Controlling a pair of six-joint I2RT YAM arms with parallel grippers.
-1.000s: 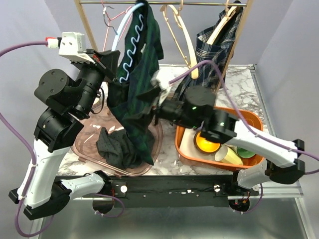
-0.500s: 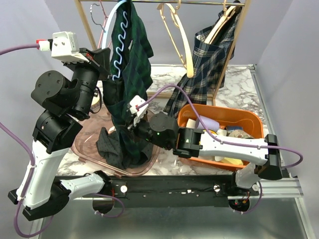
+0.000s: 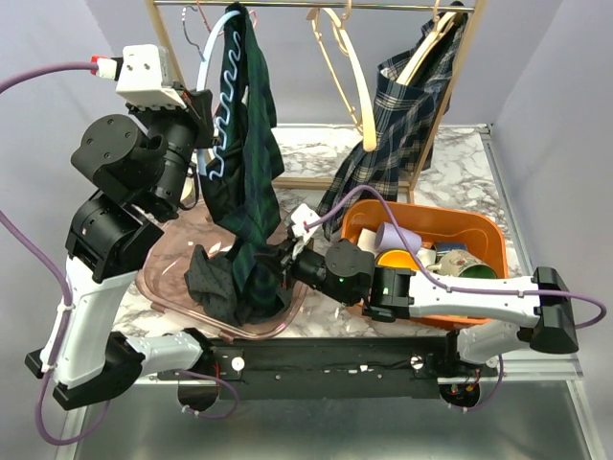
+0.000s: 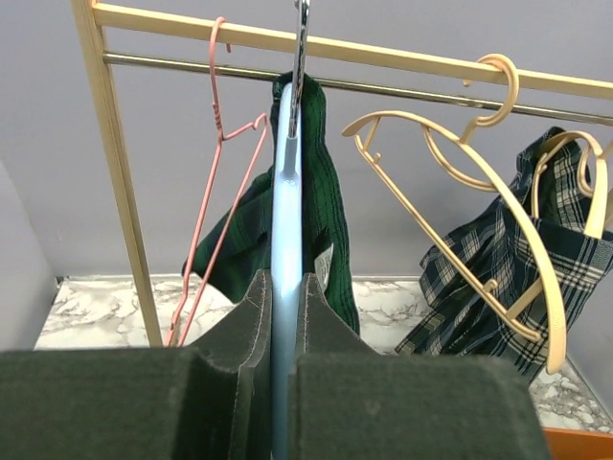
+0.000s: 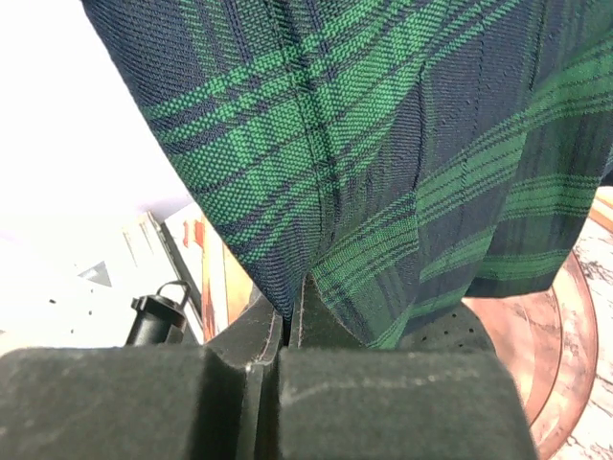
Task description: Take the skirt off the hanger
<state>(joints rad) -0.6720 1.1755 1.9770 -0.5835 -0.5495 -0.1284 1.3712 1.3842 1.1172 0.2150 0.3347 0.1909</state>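
Observation:
A dark green and navy plaid skirt (image 3: 247, 144) hangs over a light blue hanger (image 3: 204, 105) held off the rack's rail. In the left wrist view the hanger (image 4: 286, 192) runs straight up between the pads of my left gripper (image 4: 284, 292), which is shut on it, with the skirt (image 4: 321, 192) draped behind. My right gripper (image 3: 285, 261) is low at the skirt's bottom part, above the tray. In the right wrist view its jaws (image 5: 287, 307) are shut on a fold of the plaid cloth (image 5: 383, 144).
A pink wire hanger (image 4: 206, 192) and bare wooden hangers (image 4: 460, 192) hang on the rail. A blue plaid garment (image 3: 402, 105) hangs at the right. An orange bin (image 3: 479, 225) of items sits right; a brown tray (image 3: 158, 283) holds dark cloth (image 3: 215, 278).
My right arm dropped to the skirt's lower part and shut on the cloth. The skirt now hangs straighter and narrower.

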